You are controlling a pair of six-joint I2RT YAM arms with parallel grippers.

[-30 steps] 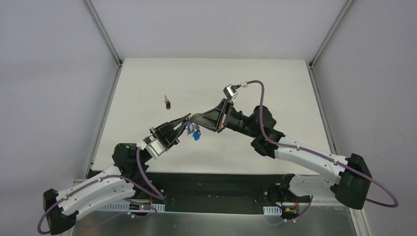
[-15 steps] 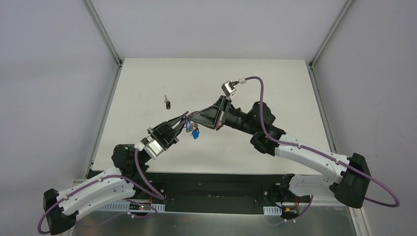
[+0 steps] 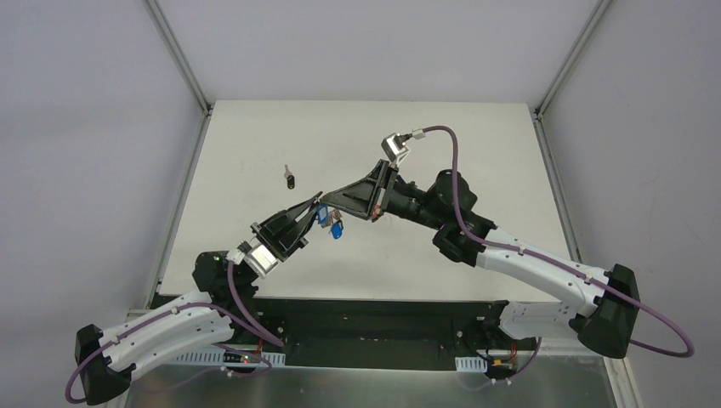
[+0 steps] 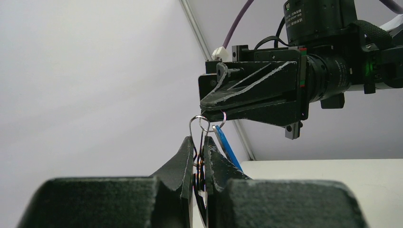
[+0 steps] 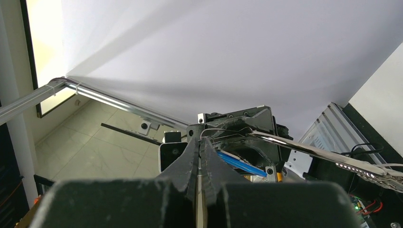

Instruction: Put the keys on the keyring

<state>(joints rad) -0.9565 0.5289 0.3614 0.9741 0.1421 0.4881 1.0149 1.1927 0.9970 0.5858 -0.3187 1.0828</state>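
Above the table's left middle, my two grippers meet tip to tip. The left gripper is shut on the keyring, a thin silver wire loop that rises from between its jaws. A blue-headed key hangs from the ring by a small link. My right gripper is shut on that link, a small ring of thin wire. Its tips touch the top of the ring. A small dark key-like piece lies alone on the table.
The white table has metal frame posts at its back corners and grey walls all round. Both arm bases stand at the near edge. A shiny metal bar crosses the right wrist view.
Both grippers have drifted a little to the left and away from the bases, still tip to tip, and the blue key has gone with them. Both stay shut.
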